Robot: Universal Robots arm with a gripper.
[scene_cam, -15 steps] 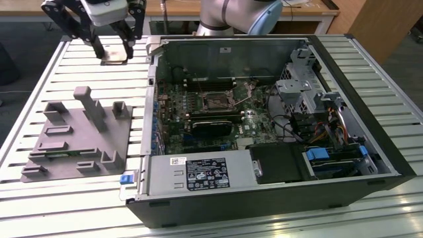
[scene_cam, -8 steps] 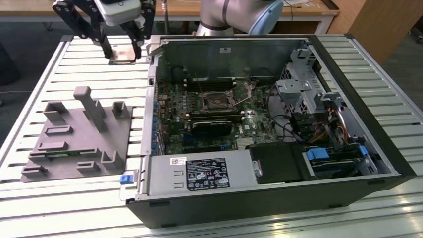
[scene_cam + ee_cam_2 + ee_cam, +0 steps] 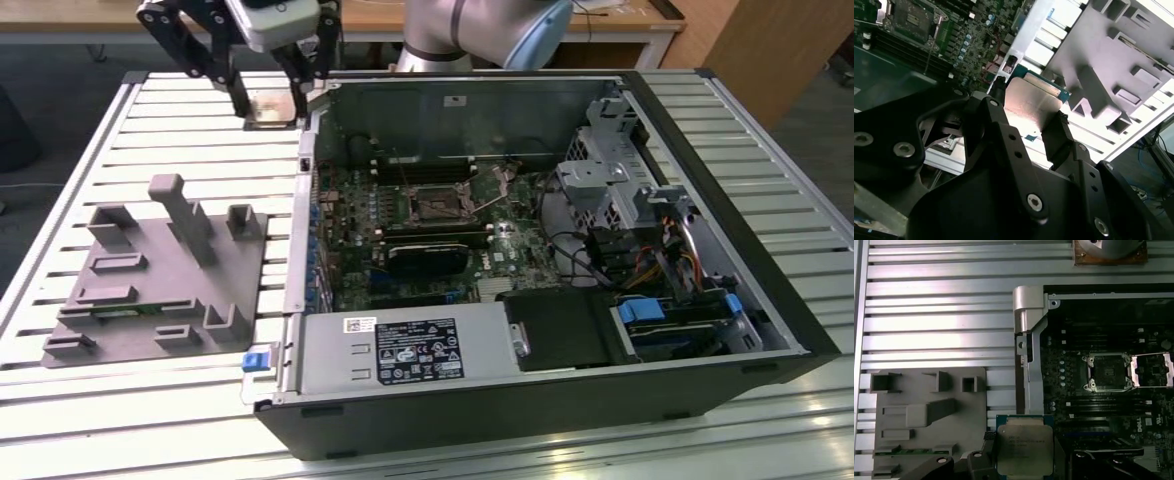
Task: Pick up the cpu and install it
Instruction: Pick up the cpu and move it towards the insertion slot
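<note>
The tool (image 3: 274, 98) is closed on the cpu (image 3: 1023, 442), holding it above the slatted desk (image 3: 187, 150) beside the open computer case (image 3: 747, 250), away from the grey tray (image 3: 147, 290). The pickup is done and the installing is left. The first wrist view shows the socket (image 3: 1108, 371), seemingly empty with its frame open. The second wrist view shows the fingers (image 3: 1054, 132) pinching the chip's opposite edges.

First wrist view: cpu (image 3: 1024, 442) partly cut off @ frame edge.
</note>
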